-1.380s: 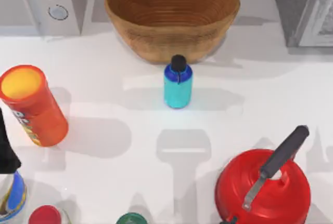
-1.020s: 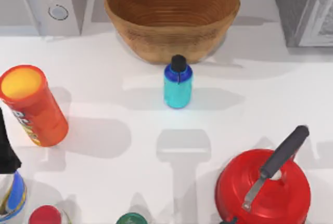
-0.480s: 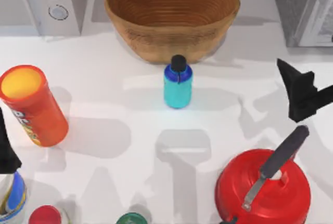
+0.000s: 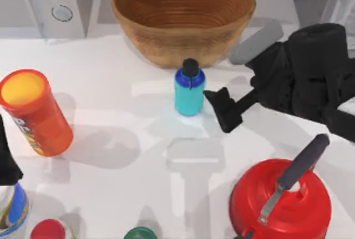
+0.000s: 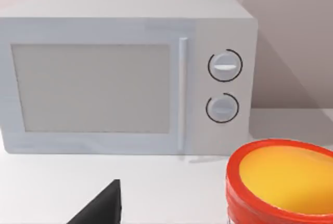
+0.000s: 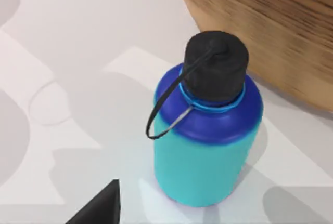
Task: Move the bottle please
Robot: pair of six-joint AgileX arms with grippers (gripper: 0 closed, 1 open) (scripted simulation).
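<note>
Our right gripper sits just right of the bottle, low over the table, not yet touching it. It carries nothing. How far its fingers are spread we cannot tell: the top view gives one dark finger shape pointing toward the bottle, and the right wrist view a single dark tip at the frame edge.

The bottle stands upright near the table's centre, just in front of the wooden bowl. Its black cap has a thin loop strap hanging down one side.

Left arm parked at the near left corner, by the orange canister. The left wrist view looks at the microwave.

Risks as we judge them:
- The bottle is small and light-looking. A sideways nudge from a fingertip before the jaws straddle it would tip it or push it left.
- The bowl wall is close behind. Pushing too far in could jam the bottle against it.
- The strap could snag a finger on closing.
- The red kettle and its raised handle lie on the near side of the right forearm. A low retreat could clip the handle.
</note>
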